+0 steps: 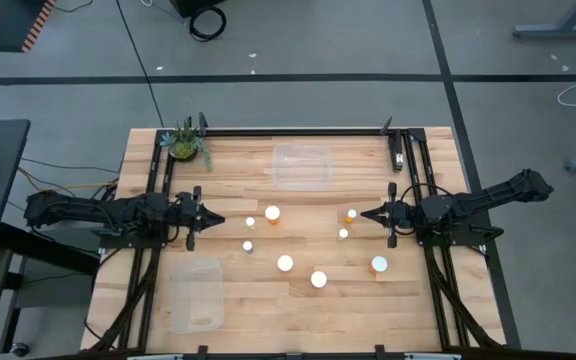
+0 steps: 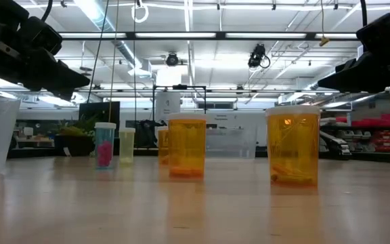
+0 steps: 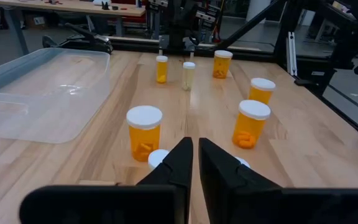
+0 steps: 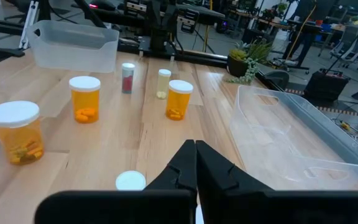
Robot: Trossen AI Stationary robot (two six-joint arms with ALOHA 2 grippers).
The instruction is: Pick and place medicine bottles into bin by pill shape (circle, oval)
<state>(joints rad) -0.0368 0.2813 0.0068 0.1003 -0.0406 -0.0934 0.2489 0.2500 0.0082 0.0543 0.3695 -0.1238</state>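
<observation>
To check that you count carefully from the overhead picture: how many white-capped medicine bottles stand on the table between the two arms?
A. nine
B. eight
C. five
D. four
B: the high view shows eight white caps on the wooden table, for example one medicine bottle near the middle and another towards the right arm, none inside either clear bin.

Eight white-capped medicine bottles (image 1: 285, 263), two clear plastic bins (image 1: 301, 165), one potted plant (image 1: 185, 143) and two robot arms (image 1: 88, 212) share a single wooden bench (image 1: 358, 310).
</observation>
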